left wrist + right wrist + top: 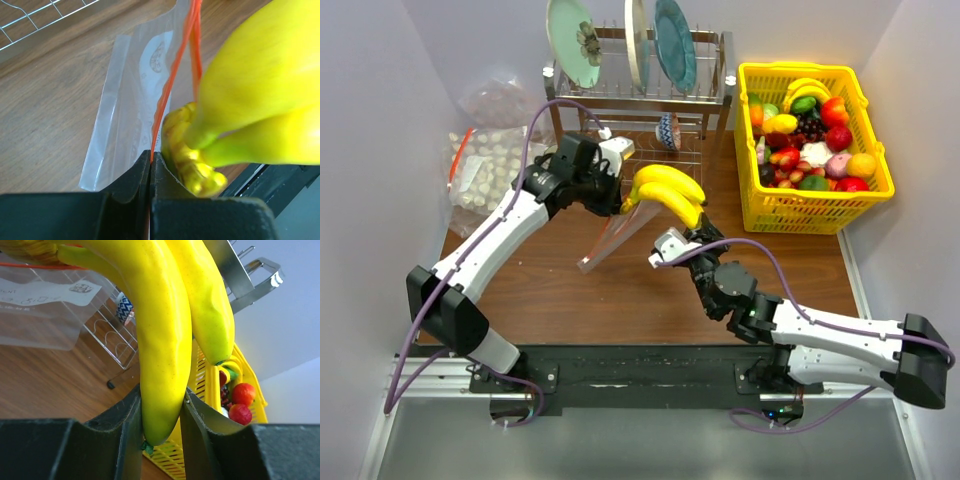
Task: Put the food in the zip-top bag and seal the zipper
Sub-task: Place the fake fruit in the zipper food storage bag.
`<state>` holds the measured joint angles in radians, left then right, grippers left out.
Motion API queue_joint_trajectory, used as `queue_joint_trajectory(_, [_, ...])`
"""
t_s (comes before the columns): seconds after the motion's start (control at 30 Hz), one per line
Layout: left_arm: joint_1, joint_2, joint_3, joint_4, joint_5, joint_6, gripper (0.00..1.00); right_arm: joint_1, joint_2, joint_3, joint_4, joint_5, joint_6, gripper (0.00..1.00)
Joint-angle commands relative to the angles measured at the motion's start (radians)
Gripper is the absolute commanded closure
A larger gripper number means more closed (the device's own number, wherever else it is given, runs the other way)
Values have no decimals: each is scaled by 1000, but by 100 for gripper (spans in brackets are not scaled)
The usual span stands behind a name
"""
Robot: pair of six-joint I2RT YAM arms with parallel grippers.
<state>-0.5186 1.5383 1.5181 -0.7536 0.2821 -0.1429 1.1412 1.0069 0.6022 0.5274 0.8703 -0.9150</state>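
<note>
My left gripper (pixel 151 160) is clenched on the zipper (pixel 172 75) partway along the mouth of the zip-top bag (pixel 120 110), holding that mouth edge up while the clear body slopes down toward the bench (pixel 570 300); my right gripper (pixel 160 415) is grasping the banana bunch (pixel 165 330) by its blossom tips. The bunch's long axis runs from my right gripper up and leftward toward the left one, stem end leading; the stem sits just beside the red strip, close to my left gripper; I cannot tell whether it is inside the mouth or only alongside it. As I judge it, the next push goes along that axis, stem first, down the bag's slope; the right arm carries, the left only holds.
</note>
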Motion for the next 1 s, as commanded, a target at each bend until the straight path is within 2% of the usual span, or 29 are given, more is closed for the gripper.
queue_joint_trajectory(0.0, [11, -46, 63, -24, 51, -11, 100, 22, 28, -12, 157, 65, -97, 87])
queue_joint_trajectory(0.17, [14, -50, 68, -26, 31, -12, 100, 78, 68, -22, 175, 90, -180, 87])
queue_joint_trajectory(0.27, [14, -50, 63, -16, -3, -11, 100, 117, 67, -7, 73, 84, -177, 85])
queue_joint_trajectory(0.5, [12, -87, 33, 72, -21, -14, 100, 141, 19, 102, -372, -34, 124, 83])
queue_joint_trajectory(0.67, [0, -127, -22, 175, 23, -18, 100, 140, 85, 227, -630, -128, 272, 85])
queue_joint_trajectory(0.73, [-18, -135, -42, 201, 41, -18, 100, 140, 116, 266, -708, -161, 312, 87])
queue_joint_trajectory(0.87, [-50, -147, -81, 259, 86, -11, 100, 140, 115, 312, -739, -249, 364, 87])
queue_joint_trajectory(0.97, [-75, -159, -122, 298, 107, -6, 100, 140, 104, 330, -754, -301, 378, 80])
